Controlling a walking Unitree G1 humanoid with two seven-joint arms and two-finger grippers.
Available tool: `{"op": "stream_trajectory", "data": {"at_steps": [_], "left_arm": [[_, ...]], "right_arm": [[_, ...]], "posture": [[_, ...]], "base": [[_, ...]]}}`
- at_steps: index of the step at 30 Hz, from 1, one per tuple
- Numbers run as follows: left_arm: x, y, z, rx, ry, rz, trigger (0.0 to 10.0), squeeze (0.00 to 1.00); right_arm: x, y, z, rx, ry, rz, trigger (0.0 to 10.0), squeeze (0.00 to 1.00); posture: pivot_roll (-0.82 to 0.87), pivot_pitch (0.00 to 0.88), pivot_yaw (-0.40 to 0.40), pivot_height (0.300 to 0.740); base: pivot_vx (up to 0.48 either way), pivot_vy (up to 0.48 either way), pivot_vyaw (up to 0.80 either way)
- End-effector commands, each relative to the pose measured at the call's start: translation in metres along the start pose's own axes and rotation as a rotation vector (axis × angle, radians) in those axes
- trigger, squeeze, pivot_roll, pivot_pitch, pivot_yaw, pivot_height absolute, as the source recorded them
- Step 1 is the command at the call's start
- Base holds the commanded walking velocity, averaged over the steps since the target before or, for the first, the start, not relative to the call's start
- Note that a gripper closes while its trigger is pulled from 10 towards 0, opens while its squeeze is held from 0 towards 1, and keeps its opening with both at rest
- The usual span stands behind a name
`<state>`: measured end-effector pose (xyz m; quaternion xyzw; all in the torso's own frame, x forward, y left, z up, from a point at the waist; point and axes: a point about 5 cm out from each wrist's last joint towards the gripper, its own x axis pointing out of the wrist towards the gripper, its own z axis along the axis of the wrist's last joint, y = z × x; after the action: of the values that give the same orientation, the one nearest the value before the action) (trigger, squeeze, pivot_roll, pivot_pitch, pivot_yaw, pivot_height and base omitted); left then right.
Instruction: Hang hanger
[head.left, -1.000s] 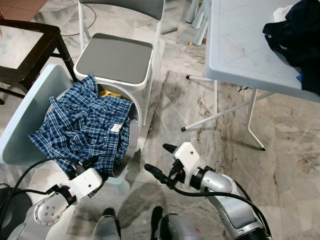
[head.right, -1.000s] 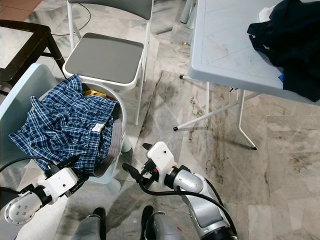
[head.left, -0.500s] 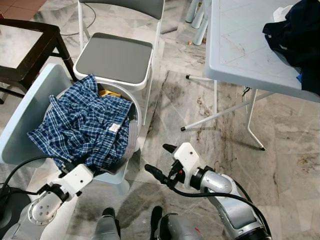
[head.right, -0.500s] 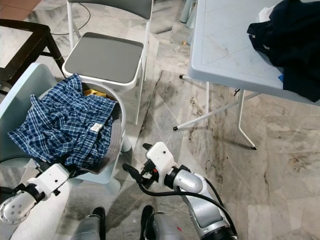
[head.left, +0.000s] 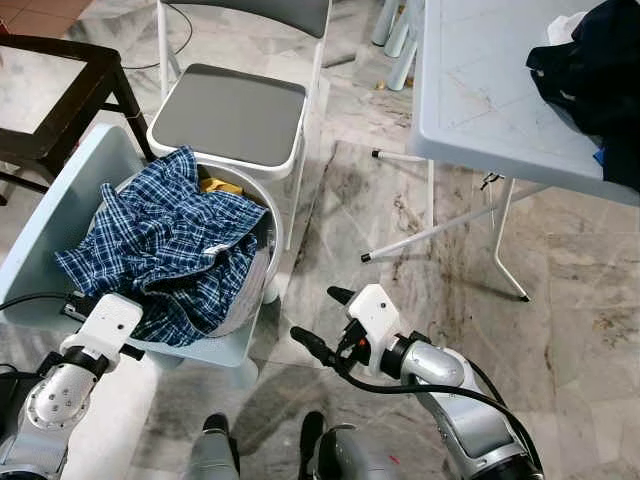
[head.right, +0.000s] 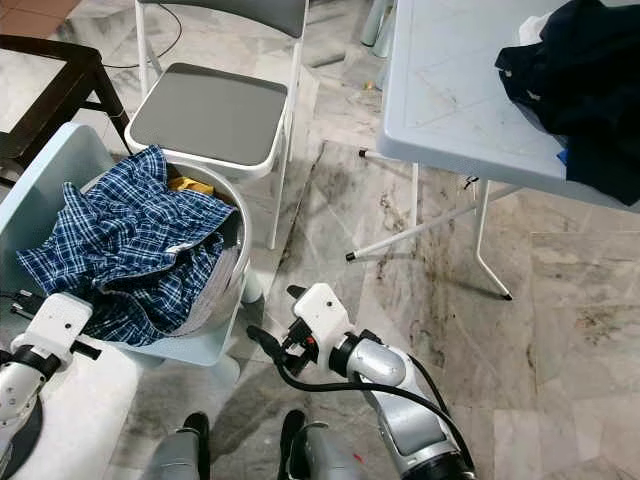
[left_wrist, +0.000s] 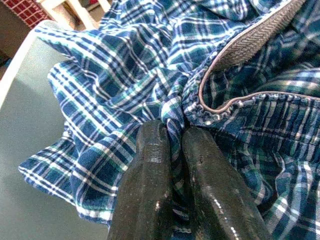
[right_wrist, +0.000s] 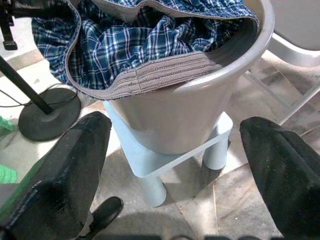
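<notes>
A blue plaid garment (head.left: 165, 240) with a grey waistband lies heaped over a grey bucket (head.left: 268, 236). My left gripper (left_wrist: 172, 150) is shut on a fold of this cloth at the heap's near left edge, and its white wrist (head.left: 105, 322) sits just below the cloth. A yellow thing (head.left: 218, 186) peeks out at the bucket's far rim; I cannot tell what it is. My right gripper (head.left: 313, 314) hangs open over the floor to the right of the bucket, with nothing between its fingers (right_wrist: 70, 165).
The bucket (right_wrist: 200, 100) stands on a small light-blue stool (right_wrist: 165, 160). A white chair with a grey seat (head.left: 232, 112) is right behind it. A dark wooden table (head.left: 60, 60) is far left. A white folding table (head.left: 480, 90) at right carries dark clothing (head.left: 590, 70).
My left arm has drawn back to the left with the plaid cloth, which is now bunched up. The right arm has not moved.
</notes>
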<state>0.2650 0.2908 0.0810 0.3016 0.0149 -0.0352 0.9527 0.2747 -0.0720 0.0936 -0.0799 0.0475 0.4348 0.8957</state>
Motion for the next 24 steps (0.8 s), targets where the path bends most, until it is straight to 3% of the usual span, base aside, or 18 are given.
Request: {"op": "stream_trajectory", "data": {"at_steps": [1,8,10,15,18,19,20,21,22,23,24], "left_arm": [[-0.001,0.003,-0.006,-0.114,0.034,0.064,0.0,0.0],[0.001,0.013,-0.014,-0.274,0.09,0.177,0.0,0.0],[0.001,0.018,-0.022,-0.352,0.152,0.238,0.0,0.0],[0.002,0.014,-0.028,-0.398,0.2,0.246,0.0,0.0],[0.004,0.004,-0.031,-0.438,0.25,0.221,0.0,0.0],[0.004,-0.013,-0.034,-0.474,0.295,0.169,1.4,0.0],[0.005,-0.017,-0.034,-0.489,0.298,0.152,4.4,0.0],[0.006,-0.021,-0.031,-0.506,0.284,0.132,10.0,0.0],[0.008,-0.021,-0.025,-0.519,0.237,0.13,10.0,0.01],[0.009,-0.02,-0.021,-0.527,0.207,0.134,10.0,1.0],[0.01,-0.019,-0.019,-0.531,0.189,0.138,10.0,1.0]], "right_arm": [[-0.003,0.0,-0.006,0.003,0.02,-0.005,10.0,0.0],[-0.004,-0.001,-0.006,0.003,0.02,-0.013,10.0,0.0],[-0.004,-0.001,-0.006,0.0,0.02,-0.02,10.0,0.0],[-0.004,-0.002,-0.006,-0.003,0.021,-0.026,10.0,0.0],[-0.005,-0.002,-0.006,-0.005,0.022,-0.03,10.0,0.0],[-0.004,-0.002,-0.005,-0.007,0.022,-0.032,10.0,0.0],[-0.004,-0.001,-0.005,-0.008,0.023,-0.032,10.0,0.0],[-0.004,-0.001,-0.005,-0.009,0.023,-0.032,10.0,0.0],[-0.004,-0.001,-0.006,-0.01,0.025,-0.031,10.0,0.0],[-0.004,-0.001,-0.006,-0.009,0.026,-0.031,10.0,0.0],[-0.004,-0.001,-0.006,-0.009,0.026,-0.031,10.0,0.0]], "posture": [[0.28,0.338,-0.168,0.74],[0.27,0.341,-0.169,0.74],[0.27,0.343,-0.171,0.74],[0.27,0.344,-0.172,0.74],[0.27,0.346,-0.174,0.74],[0.27,0.35,-0.176,0.74],[0.27,0.351,-0.177,0.74],[0.27,0.351,-0.176,0.74],[0.27,0.354,-0.177,0.74],[0.27,0.354,-0.177,0.74],[0.27,0.354,-0.177,0.74]], "base": [[0.0,0.0,0.0],[0.0,0.0,0.0],[0.0,0.0,0.0],[0.0,0.0,0.0],[0.0,0.0,0.0],[0.0,0.0,0.0],[0.0,0.0,0.0],[0.0,0.0,0.0],[0.0,0.0,0.0],[0.0,0.0,0.0],[0.0,0.0,0.0]]}}
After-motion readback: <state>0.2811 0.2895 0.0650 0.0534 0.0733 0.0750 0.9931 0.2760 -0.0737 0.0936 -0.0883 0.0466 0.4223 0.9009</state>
